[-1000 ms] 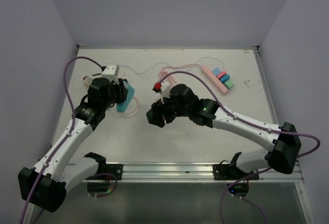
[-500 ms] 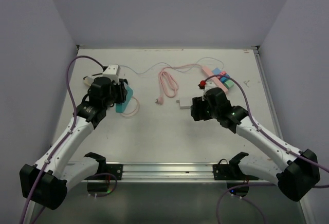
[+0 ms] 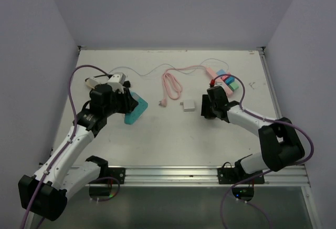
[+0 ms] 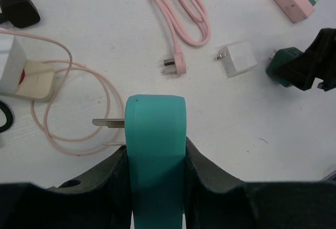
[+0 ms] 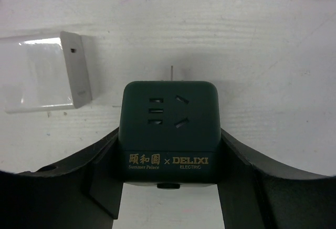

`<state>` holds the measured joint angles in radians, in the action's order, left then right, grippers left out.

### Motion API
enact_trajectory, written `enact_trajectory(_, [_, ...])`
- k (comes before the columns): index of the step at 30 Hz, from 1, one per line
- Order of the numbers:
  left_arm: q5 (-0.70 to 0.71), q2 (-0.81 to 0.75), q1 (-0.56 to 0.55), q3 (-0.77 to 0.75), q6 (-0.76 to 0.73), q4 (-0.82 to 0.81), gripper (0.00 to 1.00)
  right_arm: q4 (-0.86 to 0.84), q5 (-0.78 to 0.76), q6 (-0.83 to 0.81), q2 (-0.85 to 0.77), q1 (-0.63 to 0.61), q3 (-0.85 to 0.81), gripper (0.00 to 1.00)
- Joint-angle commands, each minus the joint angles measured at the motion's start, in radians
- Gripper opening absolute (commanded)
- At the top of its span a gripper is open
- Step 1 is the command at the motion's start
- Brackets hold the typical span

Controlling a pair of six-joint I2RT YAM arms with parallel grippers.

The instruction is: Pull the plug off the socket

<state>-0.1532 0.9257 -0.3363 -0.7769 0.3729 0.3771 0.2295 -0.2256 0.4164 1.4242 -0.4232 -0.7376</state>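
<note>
Right arm has swung back from mid-table to its own side since 1 s ago, taking the dark green socket cube (image 5: 168, 108) w/ it. White adapter (image 3: 188, 105), not visible then, now lies loose on the table (image 3: 157, 139) btwn the two arms. Left arm has barely shifted.

Teal plug (image 4: 155, 124) is off the socket. It's pinched by its flat sides btwn the left gripper (image 4: 155, 158) fingers, over the table's left part. Two bare prongs (image 4: 107, 122) stick out to the left in the wrist view, nothing on them. Plug's long axis runs across the fingers.

Socket cube lies well apart to the right, clamped side-to-side in the right gripper (image 5: 169, 150). Its outlet face is toward the cam, slots empty.

Judgement: separation looks done. Plug & socket are each in their own gripper, so no reach is left, only set-down. Pink cable (image 3: 172, 84) loops beyond the adapter, apart from both grippers.
</note>
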Motion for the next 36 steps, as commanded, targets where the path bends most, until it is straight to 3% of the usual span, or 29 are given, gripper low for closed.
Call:
enact_trajectory(1, [-0.1, -0.022, -0.004, 0.037, 0.05, -0.037, 0.0, -0.16, -0.038, 0.022, 0.047, 0.003, -0.043, 0.24])
enact_trajectory(3, [-0.132, -0.024, -0.004, 0.069, 0.073, -0.055, 0.0, -0.176, -0.015, 0.024, 0.061, 0.003, -0.037, 0.37])
enact_trajectory(4, [-0.143, -0.028, -0.004, 0.082, 0.081, -0.064, 0.0, -0.182, -0.003, 0.024, 0.058, 0.003, -0.029, 0.57])
enact_trajectory(6, [-0.177, -0.028, -0.004, 0.123, 0.112, -0.099, 0.0, -0.18, 0.035, 0.025, 0.036, 0.001, -0.011, 0.84])
enact_trajectory(9, [-0.207, -0.022, -0.004, 0.18, 0.158, -0.139, 0.0, -0.15, 0.063, 0.024, -0.01, 0.001, 0.013, 0.98])
enact_trajectory(14, [-0.132, -0.042, -0.003, 0.257, 0.224, -0.135, 0.0, -0.078, 0.092, 0.012, -0.178, 0.001, 0.033, 0.99])
enact_trajectory(20, [0.14, -0.057, 0.009, 0.295, 0.287, 0.008, 0.0, 0.011, 0.086, 0.019, -0.35, 0.001, 0.027, 0.99])
enact_trajectory(32, [0.472, -0.034, 0.066, 0.274, 0.468, 0.221, 0.0, 0.064, 0.092, 0.015, -0.384, 0.001, -0.034, 0.99])
enact_trajectory(36, [0.555, -0.036, 0.069, 0.26, 0.526, 0.281, 0.13, 0.073, 0.091, 0.009, -0.386, 0.003, -0.039, 0.99])
